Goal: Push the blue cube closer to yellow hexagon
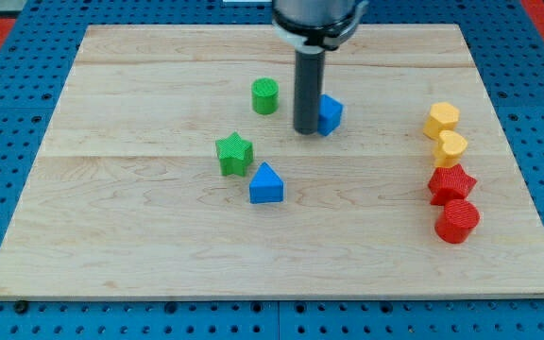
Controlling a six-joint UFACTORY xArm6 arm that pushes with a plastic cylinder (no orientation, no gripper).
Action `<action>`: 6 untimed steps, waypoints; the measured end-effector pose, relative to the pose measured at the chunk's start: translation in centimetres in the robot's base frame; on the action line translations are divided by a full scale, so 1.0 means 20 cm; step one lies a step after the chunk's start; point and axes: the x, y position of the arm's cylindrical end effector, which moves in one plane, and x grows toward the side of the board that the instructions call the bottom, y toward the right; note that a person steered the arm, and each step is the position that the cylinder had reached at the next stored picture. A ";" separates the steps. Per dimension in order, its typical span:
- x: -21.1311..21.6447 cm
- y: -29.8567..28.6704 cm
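The blue cube [331,114] is sitting in the upper middle of the frame on the wooden board [159,236], and my tip [307,130] is standing right against its left side, hiding part of it; the two appear to be touching, though the exact contact is hard to make out. The arm is carrying no gripper, only the dark rod, so there are no jaws to be apart or together. The yellow hexagon [441,119] is lying well to the right of the cube, at about the same height in the frame, with a second yellow block [450,147] sitting just below it. Below those, a red star [451,182] and a red cylinder [457,221] are continuing the column down the right side. To the left of the rod, a green cylinder [264,95] is resting nearby. Lower left of the tip, a green star [234,153] is lying just beside a blue triangular block [265,184].
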 end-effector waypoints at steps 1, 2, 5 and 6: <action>-0.13 0.15; -0.15 0.15; -0.20 0.16; -0.27 0.19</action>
